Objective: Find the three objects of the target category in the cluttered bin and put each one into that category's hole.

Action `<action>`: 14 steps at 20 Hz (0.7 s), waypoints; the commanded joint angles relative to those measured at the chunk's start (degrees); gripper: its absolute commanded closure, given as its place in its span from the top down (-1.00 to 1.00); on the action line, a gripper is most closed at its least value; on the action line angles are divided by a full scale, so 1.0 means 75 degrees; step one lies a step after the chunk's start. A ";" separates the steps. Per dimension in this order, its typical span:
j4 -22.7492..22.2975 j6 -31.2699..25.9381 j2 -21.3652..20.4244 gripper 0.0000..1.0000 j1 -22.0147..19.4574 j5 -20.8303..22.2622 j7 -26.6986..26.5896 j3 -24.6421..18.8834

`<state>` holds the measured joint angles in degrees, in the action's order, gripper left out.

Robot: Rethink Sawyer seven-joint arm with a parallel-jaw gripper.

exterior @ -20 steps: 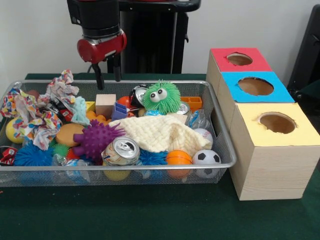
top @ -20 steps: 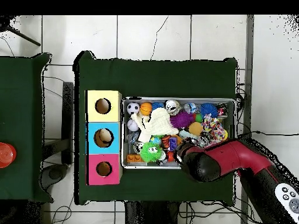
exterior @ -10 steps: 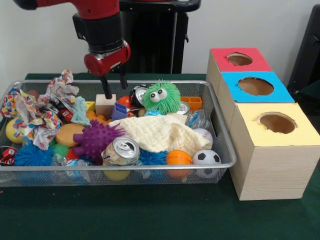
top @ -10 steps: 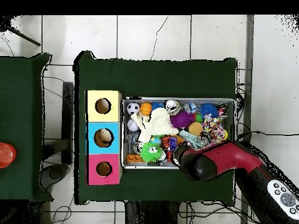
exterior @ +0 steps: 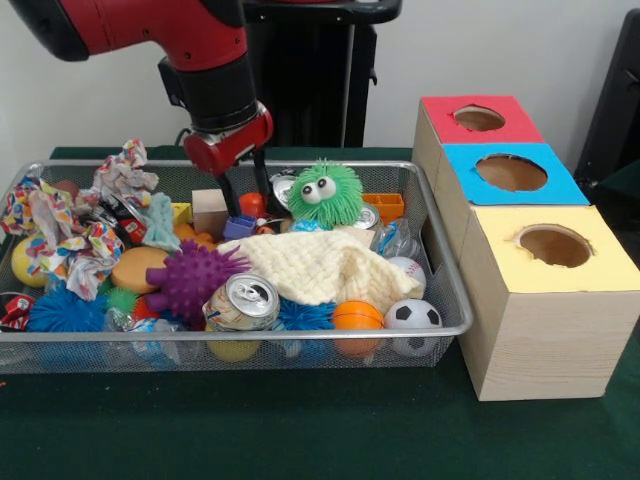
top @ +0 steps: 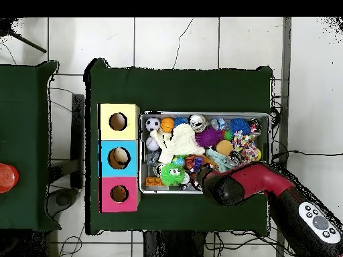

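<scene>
The silver wire-mesh bin (exterior: 300, 333) lies on the green table, full of toys; it also shows in the overhead view (top: 204, 114). The hole with the red surround (exterior: 479, 118) is on the farthest wooden box, at the lowest box in the overhead view (top: 119, 194). My gripper (exterior: 251, 208) is open and reaches down into the bin's back part. Its fingers straddle a small red thing (exterior: 252, 203), just above a blue brick (exterior: 240, 228). A wooden cube (exterior: 209, 210) is just to its left and a green fuzzy toy (exterior: 323, 194) to its right. In the overhead view the arm's end (top: 218, 189) hides the gripper.
The boxes with the blue surround (exterior: 512, 172) and the yellow surround (exterior: 554, 245) stand nearer along the bin's right side. The bin also holds a cream cloth (exterior: 325, 265), a can (exterior: 243, 302), a purple spiky ball (exterior: 192, 278), a soccer ball (exterior: 413, 314) and patterned cloths (exterior: 70, 240).
In the front view the gripper has come down and moved right, from above the bin's back rim, past the wooden cube, into the bin over the blue brick. Its fingers stayed apart.
</scene>
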<state>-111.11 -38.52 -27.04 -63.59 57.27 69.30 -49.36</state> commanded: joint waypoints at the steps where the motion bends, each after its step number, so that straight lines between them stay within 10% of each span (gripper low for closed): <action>1: 0.1055 0.0300 0.0590 1.00 0.0083 0.0580 -0.1186 0.0417; 14: 0.1414 0.0235 0.0830 1.00 0.0153 0.0543 -0.1596 0.0253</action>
<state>-108.63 -38.58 -24.17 -63.60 57.81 69.30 -48.42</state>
